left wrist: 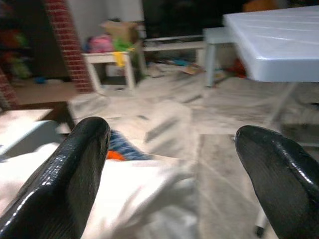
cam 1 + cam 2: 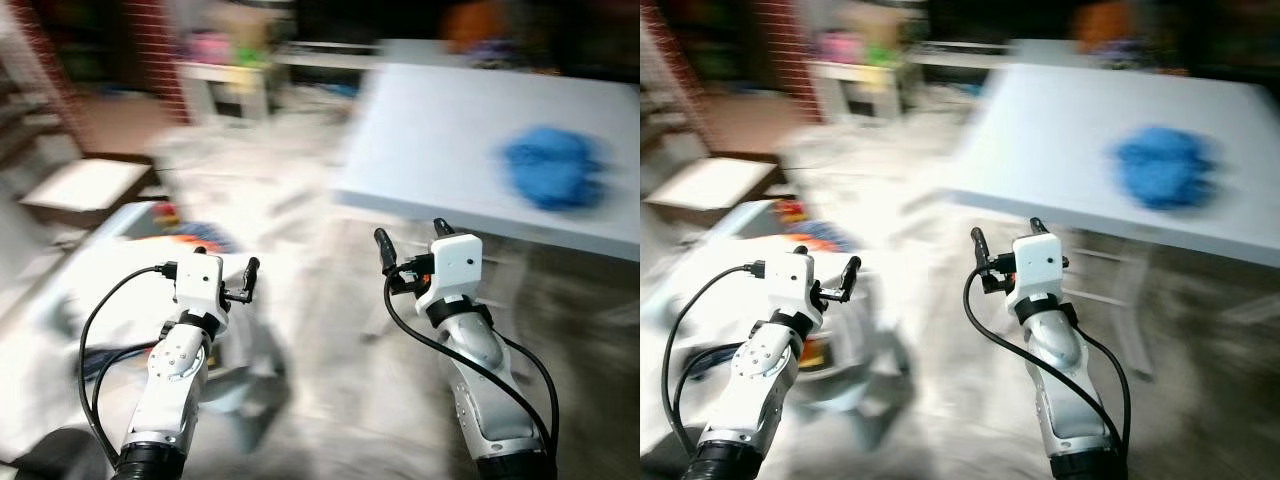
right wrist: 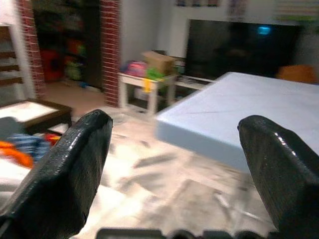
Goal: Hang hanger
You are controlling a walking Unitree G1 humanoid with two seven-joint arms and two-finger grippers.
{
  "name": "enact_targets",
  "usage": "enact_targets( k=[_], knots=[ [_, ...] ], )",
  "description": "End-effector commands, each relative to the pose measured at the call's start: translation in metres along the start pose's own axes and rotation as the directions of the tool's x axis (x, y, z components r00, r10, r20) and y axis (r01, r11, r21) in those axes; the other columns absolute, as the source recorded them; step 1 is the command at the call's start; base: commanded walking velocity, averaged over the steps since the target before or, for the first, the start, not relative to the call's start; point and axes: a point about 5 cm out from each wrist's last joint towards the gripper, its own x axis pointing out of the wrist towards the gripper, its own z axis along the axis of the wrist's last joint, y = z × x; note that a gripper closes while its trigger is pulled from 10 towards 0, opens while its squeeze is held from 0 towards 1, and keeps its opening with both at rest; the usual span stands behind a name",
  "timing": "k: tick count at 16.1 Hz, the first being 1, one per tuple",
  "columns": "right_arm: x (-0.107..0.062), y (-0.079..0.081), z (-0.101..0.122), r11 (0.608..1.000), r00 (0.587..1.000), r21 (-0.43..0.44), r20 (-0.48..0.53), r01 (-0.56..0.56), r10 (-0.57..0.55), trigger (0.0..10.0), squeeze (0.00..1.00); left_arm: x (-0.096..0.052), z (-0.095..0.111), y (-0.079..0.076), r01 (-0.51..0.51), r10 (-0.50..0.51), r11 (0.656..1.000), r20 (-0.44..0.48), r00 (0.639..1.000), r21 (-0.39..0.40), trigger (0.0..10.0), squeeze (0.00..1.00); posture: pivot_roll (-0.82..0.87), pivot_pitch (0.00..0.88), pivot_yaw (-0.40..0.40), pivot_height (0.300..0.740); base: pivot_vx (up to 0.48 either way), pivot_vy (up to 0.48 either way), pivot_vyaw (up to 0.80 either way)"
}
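I'm reading this as the approach/search step: head views are smearing, so I'm judging the robot is walking or turning, not manipulating. Left end effector (image 2: pixel 237 281) is hanging out in front with its fingers spread wide, holding nothing; right end effector (image 2: pixel 412 246) likewise is gaping open and empty. Landmark is the pale blue flat-topped surface (image 2: pixel 450 130): the right end effector is sitting just short of its near edge, the left one well off to its left, over a white sheet-like heap (image 1: pixel 124 199) with orange and blue bits in it. A crumpled bright blue cloth lump (image 2: pixel 553 168) is lying on the surface. I'm not seeing a hanger; too blurred to tell. Next move, I think: stop, let the picture settle, locate the hanger before reaching.
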Motion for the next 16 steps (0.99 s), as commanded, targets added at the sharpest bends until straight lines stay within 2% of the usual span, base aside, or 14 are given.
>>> enact_targets(
  k=[1, 2, 4, 7, 14, 16],
  knots=[
    [-0.0027, -0.0043, -0.0013, 1.000, 1.000, 0.025, -0.001, 0.015, -0.015, 10.0, 0.00, 0.0021, 0.0042, -0.0076, 0.024, -0.023, 1.000, 0.023, 0.999, -0.012, 10.0, 0.00, 0.00, 0.032, -0.012, 0.740, 0.000, 0.480, 0.51],
    [-0.0025, -0.0043, -0.0006, 1.000, 1.000, 0.013, 0.000, 0.014, -0.014, 10.0, 0.00, 0.0016, 0.0057, -0.0092, 0.036, -0.037, 0.999, 0.035, 0.999, 0.026, 10.0, 0.00, 0.00, 0.033, -0.013, 0.740, 0.000, 0.000, 0.00],
    [-0.0023, -0.0048, -0.0003, 1.000, 1.000, 0.014, 0.002, 0.013, -0.013, 10.0, 0.00, -0.0012, 0.0060, -0.0133, 0.086, -0.086, 0.996, 0.044, 0.995, 0.004, 10.0, 0.00, 0.00, 0.033, -0.013, 0.740, 0.000, 0.000, 0.00],
    [-0.0008, -0.0052, 0.0019, 1.000, 1.000, -0.008, 0.009, -0.021, 0.021, 10.0, 0.00, -0.0020, 0.0044, -0.0142, 0.080, -0.080, 0.997, 0.041, 0.996, 0.000, 10.0, 0.00, 0.01, 0.027, -0.030, 0.740, 0.000, 0.000, 0.00],
    [-0.0017, 0.0016, 0.0028, 0.998, 0.998, -0.017, 0.018, -0.060, 0.061, 10.0, 0.00, -0.0016, 0.0054, -0.0167, 0.092, -0.092, 0.996, 0.051, 0.994, -0.007, 10.0, 0.00, 0.01, 0.028, -0.040, 0.740, 0.000, 0.000, 0.80],
    [-0.0022, 0.0026, 0.0033, 0.997, 0.997, -0.016, 0.019, -0.069, 0.069, 10.0, 0.00, -0.0015, 0.0013, -0.0161, 0.069, -0.068, 0.996, 0.024, 0.997, -0.057, 10.0, 0.00, 0.00, 0.034, -0.040, 0.740, 0.000, 0.000, 0.80]
  ],
)
